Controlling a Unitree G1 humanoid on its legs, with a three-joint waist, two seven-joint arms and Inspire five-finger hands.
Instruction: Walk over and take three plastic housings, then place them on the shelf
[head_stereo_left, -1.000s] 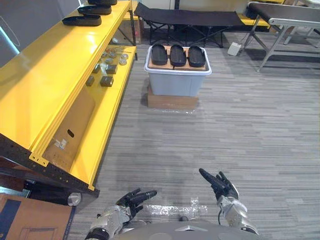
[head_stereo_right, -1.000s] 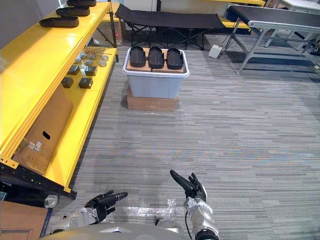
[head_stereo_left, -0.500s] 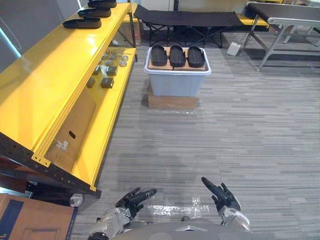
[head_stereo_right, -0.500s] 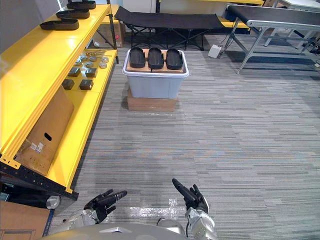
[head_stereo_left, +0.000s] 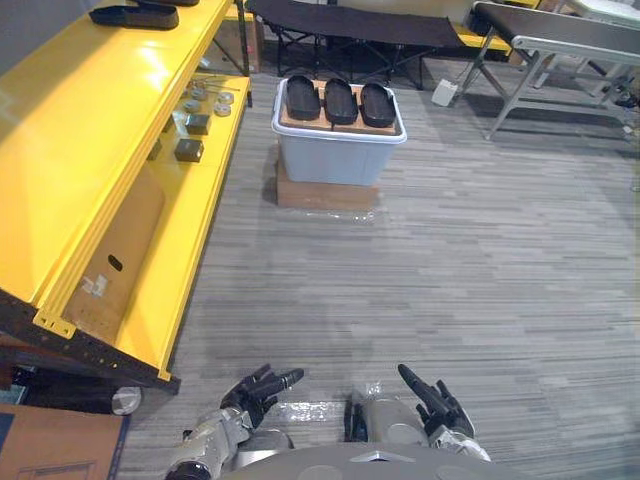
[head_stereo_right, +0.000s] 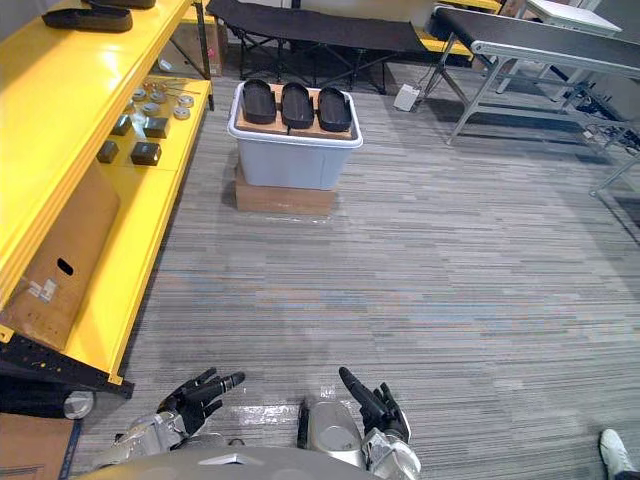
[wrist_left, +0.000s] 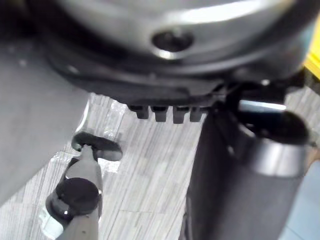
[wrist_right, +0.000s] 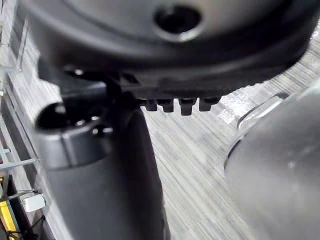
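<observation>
Fingers straight, empty: left hand, right hand | three plastic housings far ahead on bin

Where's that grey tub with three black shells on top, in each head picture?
Left eye view: grey tub at top centre.
Right eye view: grey tub at top, left of centre.
Shared landmark: the cardboard box directly beneath it, beside the yellow shelf.
</observation>
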